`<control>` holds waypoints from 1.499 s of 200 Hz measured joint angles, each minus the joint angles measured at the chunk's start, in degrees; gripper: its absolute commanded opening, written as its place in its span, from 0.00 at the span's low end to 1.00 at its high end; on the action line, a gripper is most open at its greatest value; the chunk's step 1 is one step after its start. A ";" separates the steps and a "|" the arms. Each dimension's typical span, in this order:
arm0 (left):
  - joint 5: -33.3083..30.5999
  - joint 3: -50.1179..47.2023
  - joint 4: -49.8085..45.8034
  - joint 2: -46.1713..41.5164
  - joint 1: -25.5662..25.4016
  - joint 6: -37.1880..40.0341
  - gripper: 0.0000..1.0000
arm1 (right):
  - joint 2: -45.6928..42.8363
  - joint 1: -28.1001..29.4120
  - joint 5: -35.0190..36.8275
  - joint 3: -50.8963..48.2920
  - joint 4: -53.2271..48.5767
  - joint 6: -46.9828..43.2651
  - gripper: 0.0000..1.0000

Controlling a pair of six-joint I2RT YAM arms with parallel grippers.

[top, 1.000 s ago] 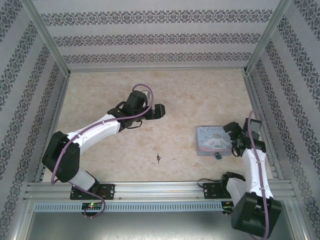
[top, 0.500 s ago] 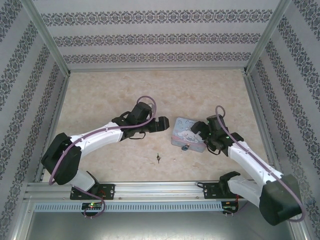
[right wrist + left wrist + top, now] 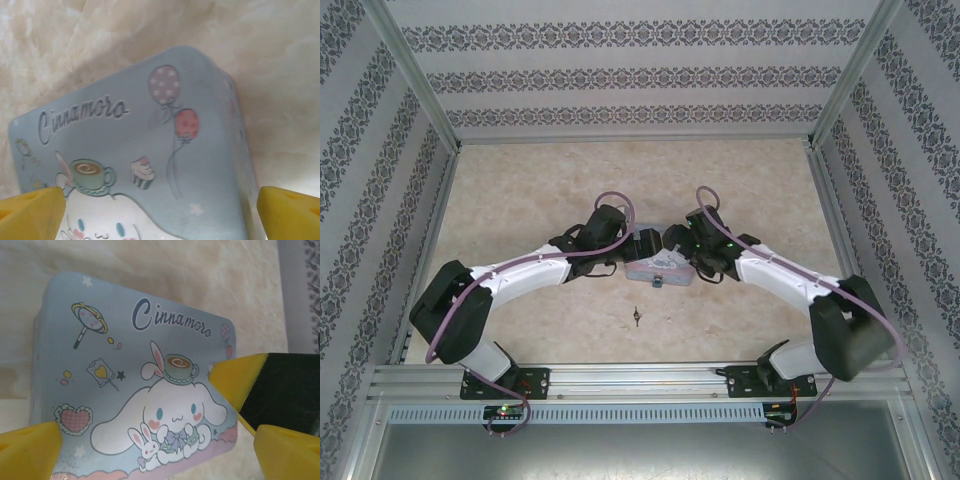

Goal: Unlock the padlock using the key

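Observation:
The padlock (image 3: 658, 282) is a tiny blue speck at the near edge of a pale blue cartoon tin (image 3: 660, 266) in the middle of the table. The small dark key (image 3: 636, 316) lies alone on the table just in front of it. My left gripper (image 3: 644, 244) is open at the tin's far left side, and its yellow fingertips (image 3: 30, 452) frame the lid (image 3: 125, 365). My right gripper (image 3: 674, 239) is open at the tin's far right side, over the lid (image 3: 150, 150), with a fingertip (image 3: 30, 215) at each bottom corner. One right finger (image 3: 235, 380) shows in the left wrist view.
Patterned walls and metal rails (image 3: 620, 380) enclose the beige table (image 3: 540, 190). Both arm bases sit at the near rail. Bare tabletop stretches behind the tin and to either side.
The right arm swept left from the right side and the tin with its padlock slid along with it to the centre. The left gripper came slightly nearer and now meets the tin. The key stayed put.

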 measured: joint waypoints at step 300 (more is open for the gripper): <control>-7.67 -5.16 -9.27 -18.56 11.67 2.08 0.99 | -12.94 18.51 -8.13 -7.19 -4.96 -8.57 0.79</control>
